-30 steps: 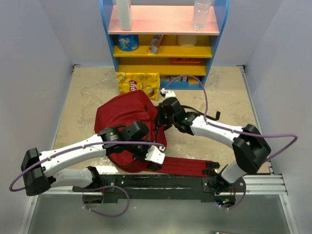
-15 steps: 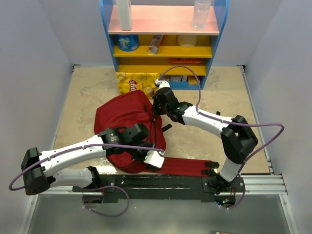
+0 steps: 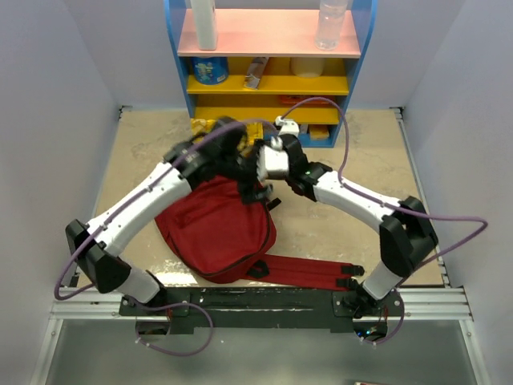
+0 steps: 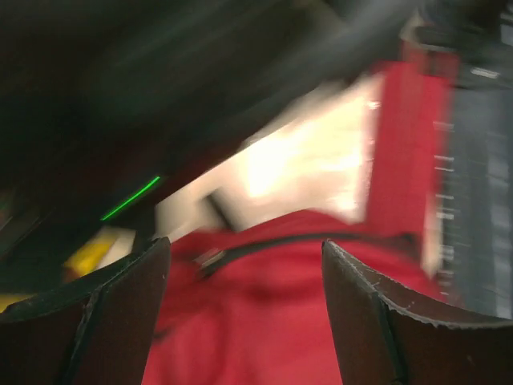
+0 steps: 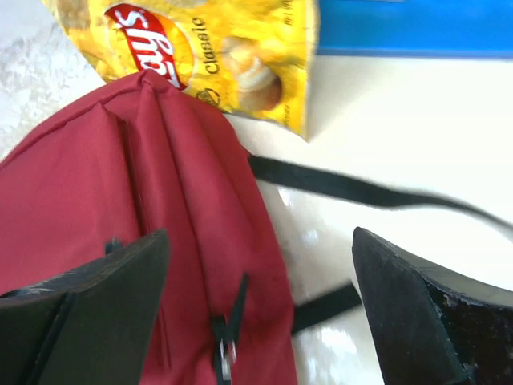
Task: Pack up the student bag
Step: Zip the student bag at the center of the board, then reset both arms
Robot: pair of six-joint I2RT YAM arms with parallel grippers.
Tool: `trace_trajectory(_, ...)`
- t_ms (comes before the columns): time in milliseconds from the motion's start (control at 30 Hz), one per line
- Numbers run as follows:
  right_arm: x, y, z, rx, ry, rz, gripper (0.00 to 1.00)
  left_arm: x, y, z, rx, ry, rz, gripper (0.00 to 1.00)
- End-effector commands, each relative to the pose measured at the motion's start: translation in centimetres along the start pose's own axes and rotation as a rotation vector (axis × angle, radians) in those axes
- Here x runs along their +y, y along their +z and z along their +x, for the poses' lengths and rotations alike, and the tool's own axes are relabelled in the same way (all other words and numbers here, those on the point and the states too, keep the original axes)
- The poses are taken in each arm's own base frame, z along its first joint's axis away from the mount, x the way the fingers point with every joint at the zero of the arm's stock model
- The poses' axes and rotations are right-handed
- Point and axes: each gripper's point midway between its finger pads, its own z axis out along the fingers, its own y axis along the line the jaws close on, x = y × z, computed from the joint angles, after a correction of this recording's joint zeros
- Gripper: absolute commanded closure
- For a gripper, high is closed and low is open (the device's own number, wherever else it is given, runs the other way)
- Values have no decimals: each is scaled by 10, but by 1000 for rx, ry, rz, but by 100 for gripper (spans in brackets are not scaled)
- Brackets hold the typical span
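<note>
Left end effector (image 4: 244, 249), right end effector (image 5: 260, 233): jaws apart, empty, over backpack (image 3: 216, 233) far edge; we should pinch zipper-side fabric squarely.

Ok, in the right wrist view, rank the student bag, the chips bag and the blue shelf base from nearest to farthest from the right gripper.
1. student bag: directly below the right gripper.
2. chips bag: ahead, past the bag's top edge.
3. blue shelf base: farthest, behind the chips bag.

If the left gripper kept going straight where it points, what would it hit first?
Probably the red backpack, which fills the view ahead of the left gripper; blur hides the depth.
</note>
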Motion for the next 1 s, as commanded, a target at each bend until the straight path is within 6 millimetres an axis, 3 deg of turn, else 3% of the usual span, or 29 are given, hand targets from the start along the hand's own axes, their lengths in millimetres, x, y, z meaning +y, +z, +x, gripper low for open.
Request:
trace_trajectory(0, -16, -45, -17, -47, 113, 38, 1, 51, -58, 23, -39, -115, -119, 20)
trace_trajectory(33, -19, -52, -4, -16, 117, 25, 1, 58, -64, 37, -34, -121, -137, 20)
trace_trajectory(67, -14, -66, -8, -24, 139, -18, 1, 73, -83, 52, -34, -147, -198, 20)
trace_trajectory(100, -8, -74, -3, -11, 167, -55, 1, 79, -90, 63, -32, -157, -220, 20)
trace_trajectory(133, -5, -79, 18, 37, 175, -103, 1, 91, -104, 90, -14, -200, -262, 20)
trace_trajectory(200, 13, -97, 34, 75, 182, -181, 1, 99, -114, 117, -7, -242, -282, 20)
trace_trajectory(267, 21, -107, 64, 164, 142, -197, 1, 108, -124, 157, 26, -294, -308, 20)
trace_trajectory(367, 45, -121, 114, 290, 92, -249, 1, 117, -125, 197, 38, -347, -326, 20)
trace_trajectory(433, 41, -121, 139, 352, 68, -203, 2, 119, -121, 210, 47, -360, -322, 21)
trace_trajectory(533, 31, -125, 156, 370, 57, -159, 10, 122, -111, 227, 54, -376, -325, 20)
trace_trajectory(600, 19, -126, 156, 354, 50, -112, 16, 124, -104, 238, 62, -364, -334, 21)
trace_trajectory(700, -2, -130, 159, 344, 23, -46, 36, 121, -95, 259, 92, -349, -337, 21)
trace_trajectory(800, -19, -129, 151, 317, -2, -1, 69, 106, -93, 277, 112, -381, -299, 25)
trace_trajectory(833, -25, -127, 146, 299, 0, 19, 93, 101, -93, 279, 111, -386, -288, 26)
trace_trajectory(867, -35, -122, 137, 282, 7, 42, 100, 96, -94, 278, 108, -383, -280, 27)
trace_trajectory(933, -42, -115, 123, 254, 12, 54, 100, 79, -92, 278, 103, -388, -244, 27)
trace_trajectory(967, -54, -107, 114, 241, 2, 86, 100, 68, -94, 274, 103, -393, -227, 27)
